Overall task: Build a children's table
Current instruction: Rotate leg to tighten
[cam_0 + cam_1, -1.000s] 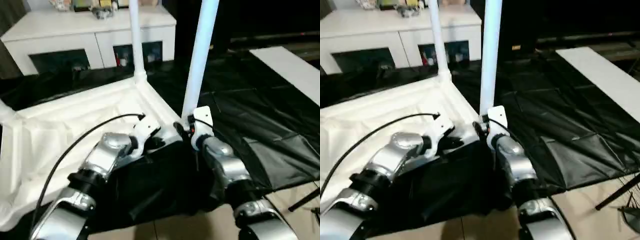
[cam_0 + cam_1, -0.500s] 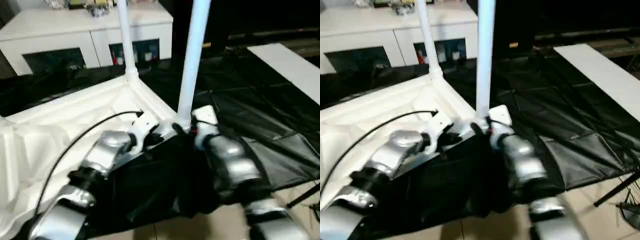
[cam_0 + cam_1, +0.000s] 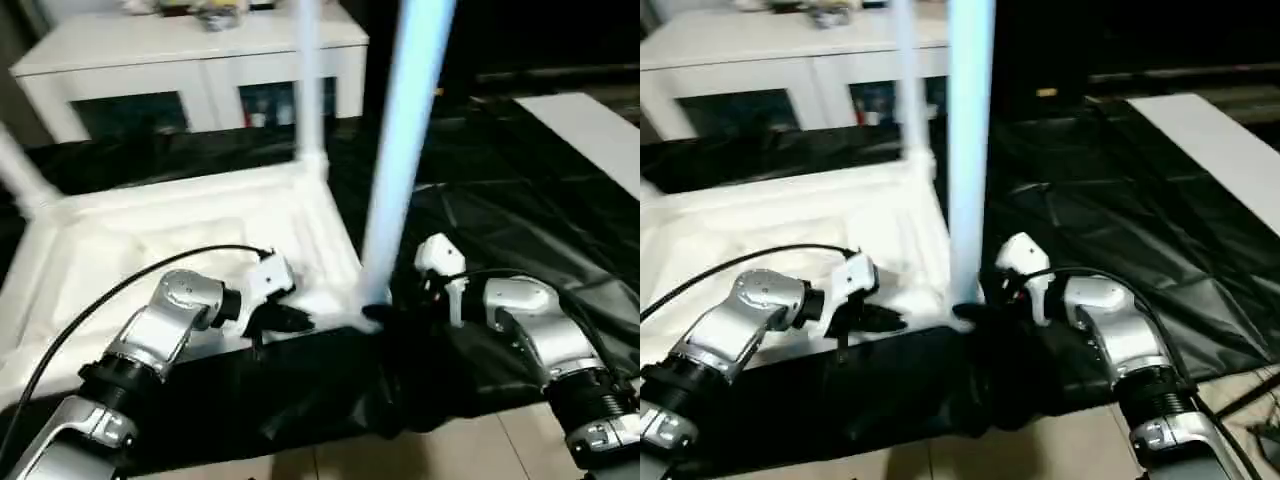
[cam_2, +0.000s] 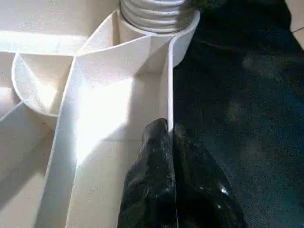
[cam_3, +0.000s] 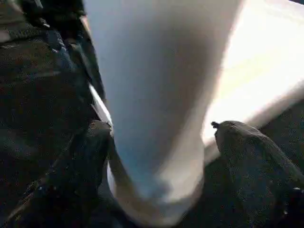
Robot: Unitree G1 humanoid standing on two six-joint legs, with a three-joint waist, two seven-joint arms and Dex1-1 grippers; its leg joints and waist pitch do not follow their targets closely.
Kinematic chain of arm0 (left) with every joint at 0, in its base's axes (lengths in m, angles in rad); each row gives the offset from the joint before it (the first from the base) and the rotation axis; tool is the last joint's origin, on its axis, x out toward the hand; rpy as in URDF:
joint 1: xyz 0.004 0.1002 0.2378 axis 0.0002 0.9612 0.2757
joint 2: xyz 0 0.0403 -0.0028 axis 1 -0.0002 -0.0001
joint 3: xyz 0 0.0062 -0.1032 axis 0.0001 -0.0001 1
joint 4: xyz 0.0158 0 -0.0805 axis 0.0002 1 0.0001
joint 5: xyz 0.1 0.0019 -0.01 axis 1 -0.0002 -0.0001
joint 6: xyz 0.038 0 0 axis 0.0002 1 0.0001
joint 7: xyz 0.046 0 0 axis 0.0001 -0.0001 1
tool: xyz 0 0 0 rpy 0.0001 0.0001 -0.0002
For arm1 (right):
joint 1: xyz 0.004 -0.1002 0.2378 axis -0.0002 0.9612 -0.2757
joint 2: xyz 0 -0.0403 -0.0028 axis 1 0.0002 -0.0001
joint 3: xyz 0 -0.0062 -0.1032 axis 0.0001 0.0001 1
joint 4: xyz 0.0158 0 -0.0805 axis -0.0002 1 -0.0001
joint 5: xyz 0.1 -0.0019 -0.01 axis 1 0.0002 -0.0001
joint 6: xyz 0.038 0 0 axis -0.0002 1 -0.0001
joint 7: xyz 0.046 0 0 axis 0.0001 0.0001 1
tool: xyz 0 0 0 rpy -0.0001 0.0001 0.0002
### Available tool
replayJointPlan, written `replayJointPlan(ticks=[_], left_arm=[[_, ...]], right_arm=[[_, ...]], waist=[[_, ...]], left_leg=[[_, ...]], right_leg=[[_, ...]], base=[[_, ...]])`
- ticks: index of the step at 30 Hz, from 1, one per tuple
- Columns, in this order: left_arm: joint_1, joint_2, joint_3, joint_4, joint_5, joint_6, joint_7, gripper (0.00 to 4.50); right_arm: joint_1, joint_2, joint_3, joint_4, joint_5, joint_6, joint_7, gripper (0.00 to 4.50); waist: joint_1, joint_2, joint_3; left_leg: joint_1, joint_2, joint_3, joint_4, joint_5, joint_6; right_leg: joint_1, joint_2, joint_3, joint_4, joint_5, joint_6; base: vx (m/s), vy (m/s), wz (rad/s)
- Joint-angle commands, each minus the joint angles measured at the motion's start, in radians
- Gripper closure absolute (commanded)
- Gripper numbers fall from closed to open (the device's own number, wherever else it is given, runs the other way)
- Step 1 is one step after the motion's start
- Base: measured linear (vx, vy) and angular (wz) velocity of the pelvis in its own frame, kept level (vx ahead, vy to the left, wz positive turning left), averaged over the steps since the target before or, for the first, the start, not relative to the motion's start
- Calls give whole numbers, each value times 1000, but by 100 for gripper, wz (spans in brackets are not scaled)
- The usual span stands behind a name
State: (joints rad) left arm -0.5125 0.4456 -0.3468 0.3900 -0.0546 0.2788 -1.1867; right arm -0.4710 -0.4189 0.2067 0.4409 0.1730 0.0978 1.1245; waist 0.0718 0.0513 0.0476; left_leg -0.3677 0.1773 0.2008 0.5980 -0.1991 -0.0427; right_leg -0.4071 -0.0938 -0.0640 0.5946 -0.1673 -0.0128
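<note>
Tabletop lies before the cabinet, legs standing in it.

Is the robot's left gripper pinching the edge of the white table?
Yes, the left gripper has its two black fingers closed on the thin rim of the tabletop.

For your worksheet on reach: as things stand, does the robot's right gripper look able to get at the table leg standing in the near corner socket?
Probably yes. The right gripper already has a finger on each side of the near leg, nothing between them, though the fingers don't look pressed against it.

You are looking at a room that seems like a home. A white cabinet with dark glass doors stands behind. Black sheeting covers the work table.
</note>
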Motion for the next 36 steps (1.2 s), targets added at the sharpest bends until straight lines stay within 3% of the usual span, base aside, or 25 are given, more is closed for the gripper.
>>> replayJointPlan(ticks=[1, 3, 4, 7, 8, 18, 21, 23, 26, 29, 30, 32, 36], left_arm=[[11, 10, -20, -8, 1, 16, -20, 450], [12, 14, -18, -12, 3, 17, -23, 450], [13, 16, -18, -16, 2, 19, -26, 450], [16, 19, -16, -26, 2, 26, -26, 450], [16, 19, -16, -26, 2, 26, -26, 450], [14, 17, -13, -23, 6, 32, -15, 450], [-5, -33, 18, 31, 22, 45, 99, 450], [-20, -68, 36, 70, 38, 44, 182, 450], [-40, -106, 52, 113, 48, 43, 261, 450], [-74, -164, 81, 171, 55, 48, 378, 450], [-91, -192, 94, 198, 57, 48, 431, 450], [-117, -227, 107, 239, 67, 44, 492, 450], [-144, -254, 118, 284, 76, 13, 531, 450]], right_arm=[[-8, -9, 9, -19, 15, 4, 25, 66], [-9, -11, 16, -13, 7, 3, 38, 66], [-9, -13, 20, -8, 1, 2, 43, 93], [-15, -11, 27, 12, -14, 3, 41, 103], [-15, -11, 27, 12, -14, 3, 41, 126], [-17, 10, 35, 49, -60, -23, -17, 187], [-34, 87, -12, 133, -107, -34, -258, 189], [-40, 142, -49, 168, -106, -6, -391, 191], [-40, 200, -89, 191, -103, 27, -537, 192], [-43, 283, -155, 240, -104, 56, -788, 192], [-46, 322, -181, 272, -104, 49, -899, 192], [-57, 375, -211, 324, -99, 19, -1016, 192], [-76, 439, -203, 344, -113, -45, -1064, 192]], waist=[[-2, -8, -58], [-2, -11, -60], [-3, -11, -62], [-3, -11, -62], [-3, -11, -62], [-9, -8, -61], [-15, -8, -56], [-29, -9, -55], [-37, -9, -52], [-42, -8, -54], [-43, -4, -55], [-43, -6, -56], [-43, -3, -56]], left_leg=[[15, 57, -24, -81, -253, 41], [12, 55, -25, -81, -243, 41], [11, 54, -25, -78, -222, 46], [10, 54, -24, -76, -207, 55], [9, 53, -24, -76, -202, 56], [10, 52, -25, -76, -223, 47], [12, 51, -24, -79, -243, 34], [14, 46, -33, -84, -292, -7], [18, 46, -35, -86, -329, -9], [20, 44, -36, -89, -340, -23], [20, 43, -37, -88, -339, -28], [22, 41, -35, -88, -352, -30], [20, 41, -34, -89, -357, -23]], right_leg=[[42, -55, 43, -66, -255, -243], [45, -55, 42, -64, -250, -238], [46, -56, 42, -62, -230, -240], [47, -56, 42, -61, -218, -245], [47, -57, 42, -62, -219, -245], [47, -56, 41, -65, -249, -239], [40, -55, 42, -71, -283, -233], [45, -58, 38, -79, -387, -202], [36, -57, 40, -88, -434, -173], [32, -55, 39, -91, -433, -162], [32, -55, 39, -88, -428, -161], [28, -56, 38, -94, -438, -157], [28, -55, 39, -94, -397, -155]], base=[[0, 0, 0], [0, 0, 0], [0, 0, 0], [0, 0, 0], [0, 0, 0], [0, 0, 0], [0, 0, 0], [0, 0, 0], [0, 0, 0], [0, 0, 0], [0, 0, 0], [0, 0, 0], [0, 0, 0]])
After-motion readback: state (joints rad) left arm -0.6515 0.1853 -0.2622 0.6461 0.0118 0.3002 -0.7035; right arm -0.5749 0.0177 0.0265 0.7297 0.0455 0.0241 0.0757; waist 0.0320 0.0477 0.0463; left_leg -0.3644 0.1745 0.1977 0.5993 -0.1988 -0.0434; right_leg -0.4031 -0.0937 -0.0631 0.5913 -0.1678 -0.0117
